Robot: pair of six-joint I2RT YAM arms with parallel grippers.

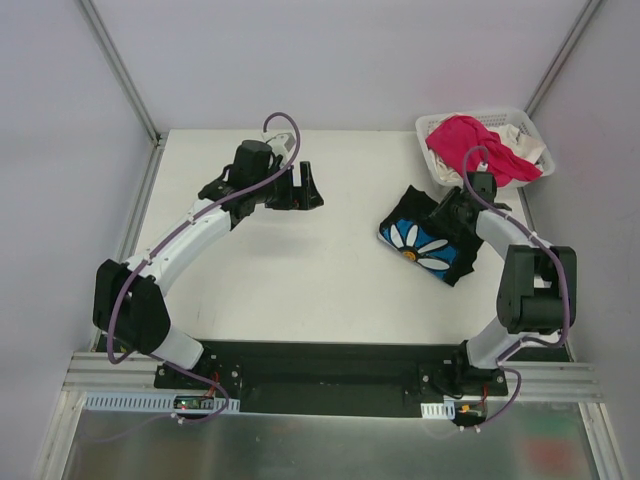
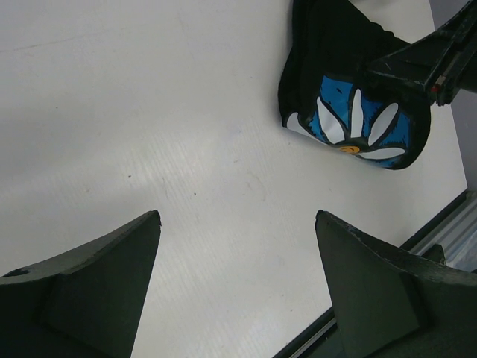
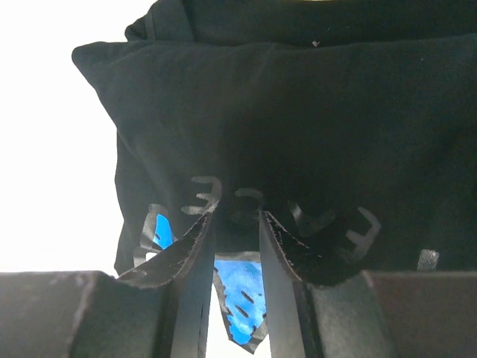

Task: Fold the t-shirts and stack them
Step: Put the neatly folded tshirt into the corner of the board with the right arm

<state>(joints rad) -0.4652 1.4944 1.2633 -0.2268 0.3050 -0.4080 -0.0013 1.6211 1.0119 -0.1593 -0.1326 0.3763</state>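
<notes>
The black t-shirt [image 1: 430,245] with the white-and-blue daisy print lies crumpled on the right side of the table. The left wrist view shows the black t-shirt [image 2: 350,127] at its top right. My right gripper [image 1: 447,212] is at the shirt's far right edge. In the right wrist view its jaws [image 3: 235,216] stand narrow with a fold of the black t-shirt [image 3: 298,112] between them. The pink t-shirt [image 1: 470,145] and the white t-shirt [image 1: 520,138] lie in the basket. My left gripper [image 1: 312,186] hovers open and empty [image 2: 238,215] over bare table at the far centre-left.
A white lattice basket [image 1: 480,115] stands at the far right corner, close behind my right gripper. The white table [image 1: 300,270] is bounded by side walls. My right arm [image 2: 432,63] reaches over the black shirt in the left wrist view.
</notes>
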